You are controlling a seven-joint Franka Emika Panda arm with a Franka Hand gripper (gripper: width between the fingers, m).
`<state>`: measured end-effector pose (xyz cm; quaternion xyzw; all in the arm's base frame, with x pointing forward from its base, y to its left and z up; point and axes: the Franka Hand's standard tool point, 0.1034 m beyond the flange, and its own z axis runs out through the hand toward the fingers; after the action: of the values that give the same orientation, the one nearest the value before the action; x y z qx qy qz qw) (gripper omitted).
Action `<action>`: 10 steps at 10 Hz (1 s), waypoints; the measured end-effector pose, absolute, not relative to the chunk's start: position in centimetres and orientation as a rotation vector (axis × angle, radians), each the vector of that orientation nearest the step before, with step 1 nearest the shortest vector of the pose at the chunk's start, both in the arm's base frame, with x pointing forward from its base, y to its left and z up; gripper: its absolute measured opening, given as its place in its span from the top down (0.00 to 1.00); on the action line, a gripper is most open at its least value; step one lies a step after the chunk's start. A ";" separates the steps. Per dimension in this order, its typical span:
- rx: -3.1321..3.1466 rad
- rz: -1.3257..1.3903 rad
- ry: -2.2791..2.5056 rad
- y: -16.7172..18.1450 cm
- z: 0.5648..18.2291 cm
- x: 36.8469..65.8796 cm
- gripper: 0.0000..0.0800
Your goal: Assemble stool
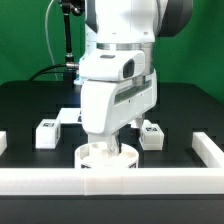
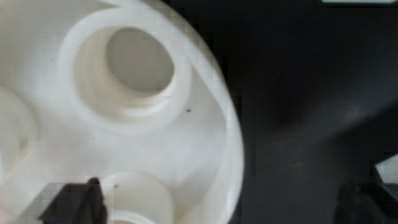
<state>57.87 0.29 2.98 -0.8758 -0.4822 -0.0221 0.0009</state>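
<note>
While the gripper point(image 1: 106, 147) stands released, jaws wide and empty, we locate the seat point(image 1: 92, 160) directly beneath it, just behind the border rail point(image 1: 40, 180). One finger point(image 2: 75, 200) sits over the disc, the other beyond its rim, so the rim lies between them. Being round, the seat offers no long axis. Its visible socket point(image 2: 134, 60) is empty; the legs point(image 1: 46, 133) lie loose on the table point(image 1: 25, 100).

Front closed off — room behind
Front rail point(image 1: 60, 183) just beside the seat point(image 1: 90, 158); one leg point(image 1: 47, 132) and another leg point(image 1: 151, 134) flank it — table point(image 1: 25, 105) bare beyond.
</note>
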 end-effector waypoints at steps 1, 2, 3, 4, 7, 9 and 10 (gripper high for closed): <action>-2.758 -0.074 -1.503 0.3 3.3 58.0 0.19; -2.765 -0.083 -1.498 0.4 3.7 58.2 0.19; -2.766 -0.087 -1.499 0.4 3.9 58.3 0.19; -2.766 -0.085 -1.498 0.3 3.8 58.2 0.19; -2.770 -0.071 -1.483 -0.4 3.2 57.9 0.19; -2.775 -0.062 -1.470 -0.9 2.9 57.6 0.19; -2.772 -0.052 -1.466 -1.0 2.4 57.4 0.19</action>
<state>57.45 -0.96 2.42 -0.8838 -0.4676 -0.0167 0.0028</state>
